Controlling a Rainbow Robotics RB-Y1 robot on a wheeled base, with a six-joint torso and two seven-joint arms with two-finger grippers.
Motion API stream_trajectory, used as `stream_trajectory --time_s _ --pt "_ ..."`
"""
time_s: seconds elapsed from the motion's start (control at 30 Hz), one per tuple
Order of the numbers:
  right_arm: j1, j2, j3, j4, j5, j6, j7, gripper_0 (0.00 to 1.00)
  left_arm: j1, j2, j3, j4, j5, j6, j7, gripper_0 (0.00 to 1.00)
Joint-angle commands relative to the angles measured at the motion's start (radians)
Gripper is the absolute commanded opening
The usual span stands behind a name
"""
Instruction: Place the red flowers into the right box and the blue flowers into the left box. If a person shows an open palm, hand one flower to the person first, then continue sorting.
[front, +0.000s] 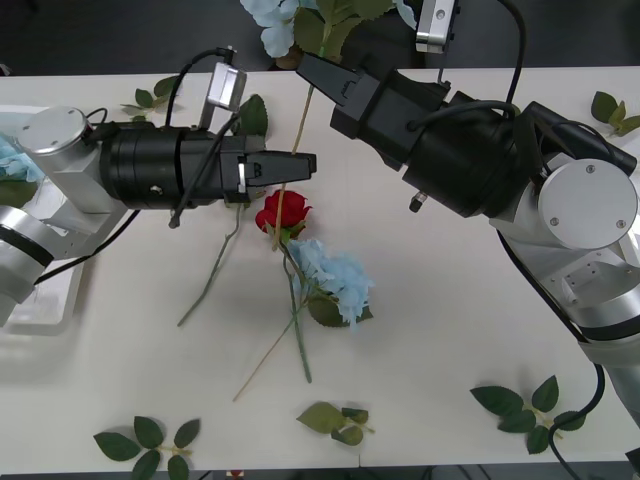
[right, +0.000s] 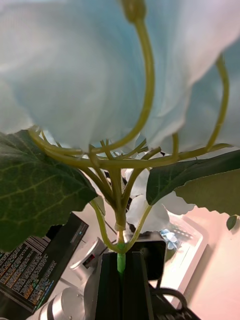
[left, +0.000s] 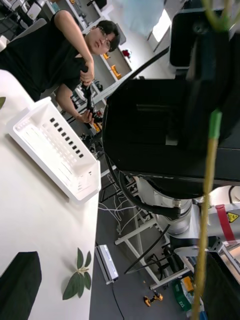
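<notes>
Pinching a blue flower's (front: 275, 20) stem, the right claw (front: 310, 68) sits at twelve o'clock. Its wrist view reveals the fingers (right: 135, 287) pressed on the stem. The left claw (front: 300, 165) stands spread around that stem.

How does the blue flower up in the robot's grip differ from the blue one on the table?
The held blue flower is clamped by its stem in the right tool, head raised; the lying blue flower rests flat mid-table, ungripped. The held one's stem passes the open left tool; the lying one lies beside a red rose. Both are pale blue clusters.
</notes>
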Motion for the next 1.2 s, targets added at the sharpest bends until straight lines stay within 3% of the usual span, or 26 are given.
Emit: stream_trajectory --time_s 0.03,0.17,0.2,0.23,0.27,0.33,0.9,1.0,1.03,1.1,1.2 --pt "-0.038 0.025 0.009 -0.014 -0.009 -0.011 -0.022 0.0 -0.041 -0.017 -0.058 -0.064 0.015 -0.062 -0.017 0.89" --pt "-0.036 0.027 0.009 -0.014 -0.009 -0.012 -0.022 0.0 -0.041 -0.02 -0.085 -0.076 0.035 -0.093 -0.012 0.87" --pt "-0.036 0.025 0.009 -0.014 -0.009 -0.012 -0.022 0.0 -0.041 -0.021 -0.087 -0.076 0.037 -0.093 -0.01 0.77" --pt "-0.038 0.027 0.009 -0.014 -0.009 -0.012 -0.022 0.0 -0.041 -0.021 -0.087 -0.076 0.038 -0.093 -0.007 0.51" --pt "-0.036 0.025 0.009 -0.014 -0.009 -0.012 -0.022 0.0 -0.041 -0.023 -0.089 -0.076 0.038 -0.093 -0.004 0.15" --pt "-0.036 0.025 0.009 -0.014 -0.009 -0.012 -0.022 0.0 -0.042 -0.024 -0.089 -0.076 0.04 -0.091 0.002 0.0" --pt "-0.036 0.027 0.009 -0.014 -0.009 -0.017 -0.02 0.0 -0.042 -0.026 -0.089 -0.081 0.066 -0.093 0.011 0.0" --pt "-0.038 0.027 0.009 -0.014 -0.009 -0.023 -0.022 0.55 -0.042 -0.024 -0.087 -0.081 0.068 -0.091 0.011 0.0" --pt "-0.036 0.025 0.007 -0.014 -0.009 -0.024 -0.022 0.63 -0.041 -0.026 -0.089 -0.081 0.069 -0.091 0.011 0.0" --pt "-0.036 0.025 0.003 -0.014 -0.011 -0.024 -0.022 0.72 -0.041 -0.024 -0.089 -0.081 0.071 -0.091 0.009 0.0" --pt "-0.036 0.019 -0.005 -0.014 -0.031 -0.024 -0.022 0.73 -0.042 -0.024 -0.087 -0.081 0.072 -0.093 0.008 0.0"
